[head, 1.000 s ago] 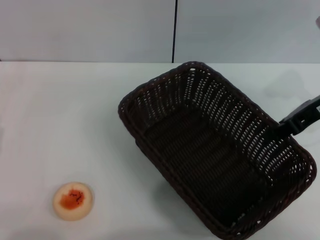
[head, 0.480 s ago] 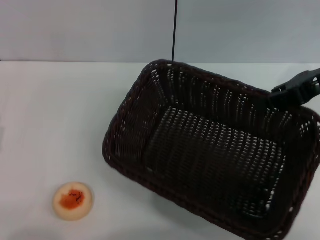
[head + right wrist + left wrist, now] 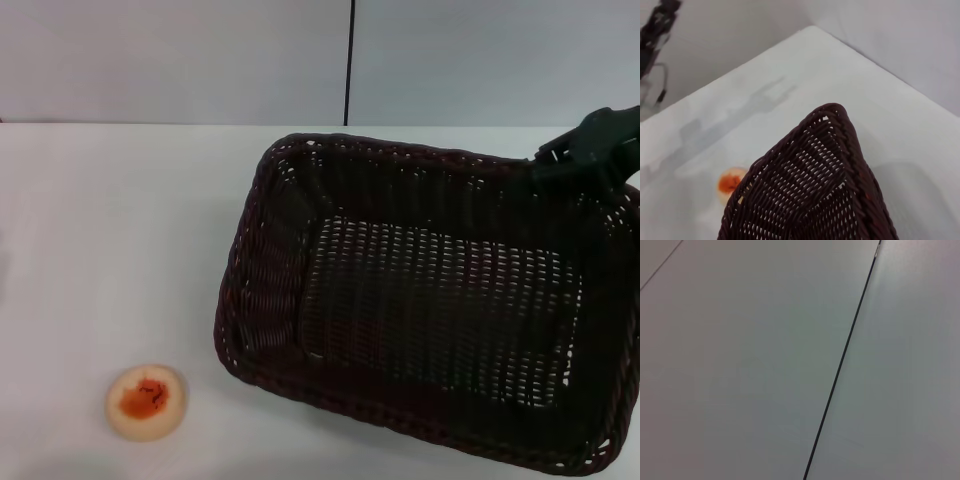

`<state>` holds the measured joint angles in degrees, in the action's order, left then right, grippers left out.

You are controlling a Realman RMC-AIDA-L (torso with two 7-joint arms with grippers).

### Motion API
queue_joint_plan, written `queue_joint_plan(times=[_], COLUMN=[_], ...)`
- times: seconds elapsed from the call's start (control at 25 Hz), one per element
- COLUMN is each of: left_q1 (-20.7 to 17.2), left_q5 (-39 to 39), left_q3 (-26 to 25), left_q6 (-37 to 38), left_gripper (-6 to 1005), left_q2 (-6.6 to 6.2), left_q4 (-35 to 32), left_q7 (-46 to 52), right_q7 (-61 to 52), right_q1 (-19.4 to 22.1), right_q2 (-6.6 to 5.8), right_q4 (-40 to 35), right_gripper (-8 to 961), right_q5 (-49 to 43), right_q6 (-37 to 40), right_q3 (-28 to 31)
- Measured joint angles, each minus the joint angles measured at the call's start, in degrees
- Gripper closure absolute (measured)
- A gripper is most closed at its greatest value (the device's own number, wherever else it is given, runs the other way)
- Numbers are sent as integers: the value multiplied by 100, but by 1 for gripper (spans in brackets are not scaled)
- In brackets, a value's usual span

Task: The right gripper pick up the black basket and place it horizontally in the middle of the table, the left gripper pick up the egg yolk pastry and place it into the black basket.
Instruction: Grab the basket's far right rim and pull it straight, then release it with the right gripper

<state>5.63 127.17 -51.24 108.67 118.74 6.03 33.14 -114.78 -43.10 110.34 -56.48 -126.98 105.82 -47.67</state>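
The black basket (image 3: 430, 300) lies with its long side across the right half of the white table (image 3: 110, 230), open side up and empty. My right gripper (image 3: 575, 160) is shut on its far right rim and holds it. One basket corner (image 3: 832, 150) shows at the bottom middle of the right wrist view. The egg yolk pastry (image 3: 147, 402), cream with an orange-red centre, sits on the table at the near left, well apart from the basket; it also shows in the right wrist view (image 3: 730, 182). A dark arm part (image 3: 657, 25), likely my left arm, hangs beyond the table's left side.
A grey wall with a thin dark vertical seam (image 3: 350, 60) stands behind the table. The left wrist view shows only that wall and its seam (image 3: 840, 365). Bare tabletop lies between the pastry and the basket.
The right gripper has swung the basket round from a diagonal lie to a nearly horizontal one, moving up and back with the rim. The pastry has not moved.
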Motion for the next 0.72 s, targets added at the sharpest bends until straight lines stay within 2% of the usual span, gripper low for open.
queue_joint_plan(times=[0.12,0.72], left_q1=[0,18], left_q5=[5,9], left_q3=[0,128], left_q6=[1,-140], left_gripper=[318,318], left_q2=[0,-9], left_q4=[9,1], left_q7=[12,146], right_q7=[741,2200], right_q1=[0,12], right_q2=[5,23], right_q4=[202,275], right_gripper=[762,761], right_q5=[67,166], right_q6=[-52,-307], right_q3=[2,75])
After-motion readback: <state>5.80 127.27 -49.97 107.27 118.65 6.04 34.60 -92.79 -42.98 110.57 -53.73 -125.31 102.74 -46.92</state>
